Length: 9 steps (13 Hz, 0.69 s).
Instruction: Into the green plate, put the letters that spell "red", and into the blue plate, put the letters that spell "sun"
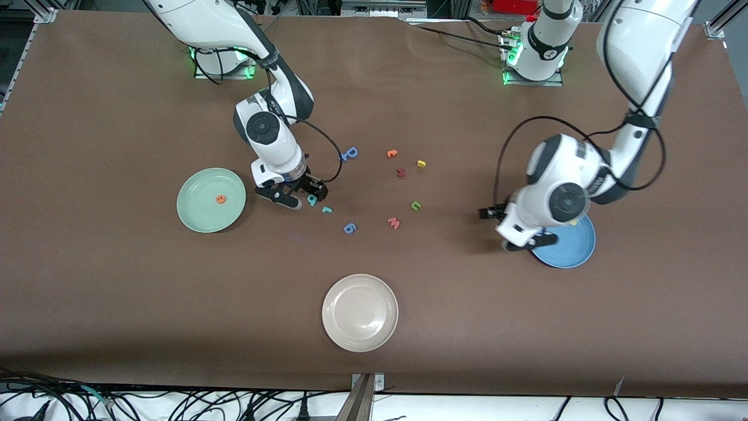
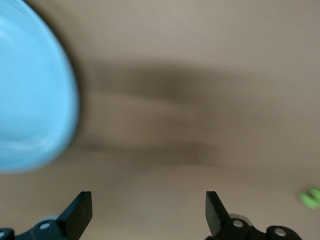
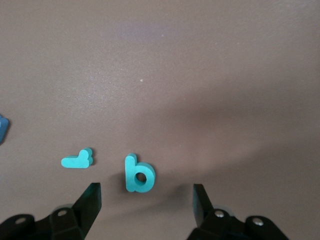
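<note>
A: Which step is in hand?

B: The "red" set is one third done, by my reading. The orange "e" (image 1: 220,199) lies in the green plate (image 1: 196,213). The right tool (image 1: 300,195) is low over the counter (image 1: 117,304) just beside that plate, its fingers apart and empty, with the teal "d" (image 3: 138,174) lying between them on the counter. The smaller teal "r" (image 3: 78,160) lies just beside the "d", outside the fingers.

A: And the left arm?

B: The left tool (image 2: 149,216) hangs at the rim of the blue plate (image 1: 575,248), fingers (image 2: 80,212) spread wide and holding nothing. A yellow speck shows on that plate beside the arm, perhaps the "s"; I cannot tell for sure. The small yellow letter (image 1: 421,164) and the green arch (image 1: 415,205) lie mid-counter, well apart from the blue plate.

A: What does the next move call for?

B: The right tool should close squarely on the "d" without nudging the "r", lift, and cross to the green plate. The left arm must travel toward the middle for the green arch, avoiding the pink "w" (image 1: 394,223) and the dark red letter (image 1: 401,172) nearby.
</note>
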Each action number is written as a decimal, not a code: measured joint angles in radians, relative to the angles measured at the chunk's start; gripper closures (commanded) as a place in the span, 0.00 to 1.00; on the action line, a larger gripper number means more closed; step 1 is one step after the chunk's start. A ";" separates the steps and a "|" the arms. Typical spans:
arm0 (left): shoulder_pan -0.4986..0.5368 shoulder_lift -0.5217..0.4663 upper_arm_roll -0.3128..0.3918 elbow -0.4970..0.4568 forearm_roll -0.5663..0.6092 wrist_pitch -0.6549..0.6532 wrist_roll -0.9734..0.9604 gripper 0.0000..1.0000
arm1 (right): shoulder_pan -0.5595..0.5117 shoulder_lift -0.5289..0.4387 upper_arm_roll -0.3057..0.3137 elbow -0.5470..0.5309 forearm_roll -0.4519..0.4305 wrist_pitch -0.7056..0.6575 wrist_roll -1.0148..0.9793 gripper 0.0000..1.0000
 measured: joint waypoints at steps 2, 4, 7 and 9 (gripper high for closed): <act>-0.002 -0.001 -0.088 -0.029 -0.012 0.051 -0.196 0.00 | 0.006 0.016 0.000 -0.001 0.000 0.036 0.000 0.36; -0.003 -0.004 -0.136 -0.092 -0.037 0.172 -0.406 0.00 | 0.009 0.024 0.000 -0.001 0.000 0.057 0.000 0.56; -0.002 -0.027 -0.165 -0.263 -0.043 0.383 -0.646 0.00 | 0.010 0.022 -0.003 -0.004 0.000 0.057 0.000 0.70; -0.005 -0.051 -0.200 -0.350 -0.043 0.456 -0.810 0.00 | 0.010 0.018 -0.006 -0.008 0.000 0.056 0.000 0.89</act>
